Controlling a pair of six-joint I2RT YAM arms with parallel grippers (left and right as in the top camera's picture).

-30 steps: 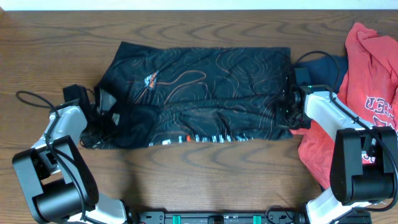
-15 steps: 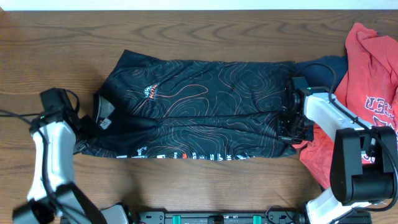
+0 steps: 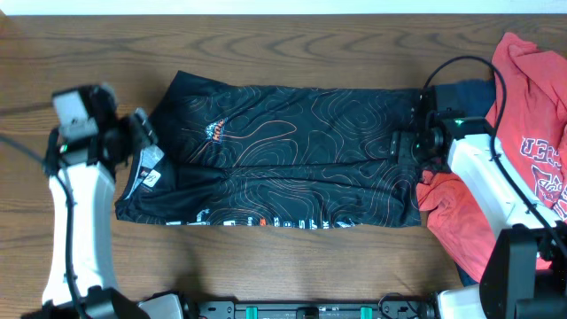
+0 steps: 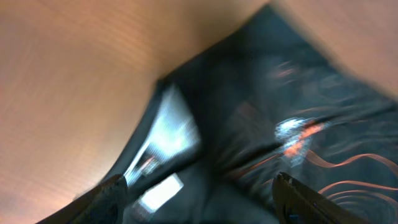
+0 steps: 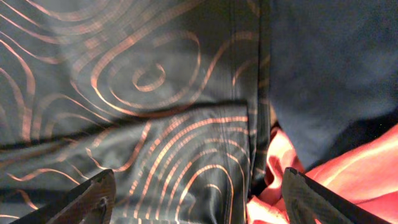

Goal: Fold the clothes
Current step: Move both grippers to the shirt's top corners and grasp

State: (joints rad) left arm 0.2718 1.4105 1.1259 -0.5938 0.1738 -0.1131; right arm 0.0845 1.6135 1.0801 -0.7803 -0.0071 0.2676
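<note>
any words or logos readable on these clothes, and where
No text reads cleanly enough to quote.
On the black jersey, the chest logo: orange and white, too small to read.
Along its near hem, the lettering row: too small.
At its collar, the white tag: blurred.
On the red T-shirt, the white print: large letters, only partly showing, not legible.

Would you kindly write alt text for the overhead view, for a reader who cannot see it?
A black jersey with orange contour lines lies stretched across a wooden table, the left pincer and right pincer at its ends. A red T-shirt and a navy garment are heaped at the right.
</note>
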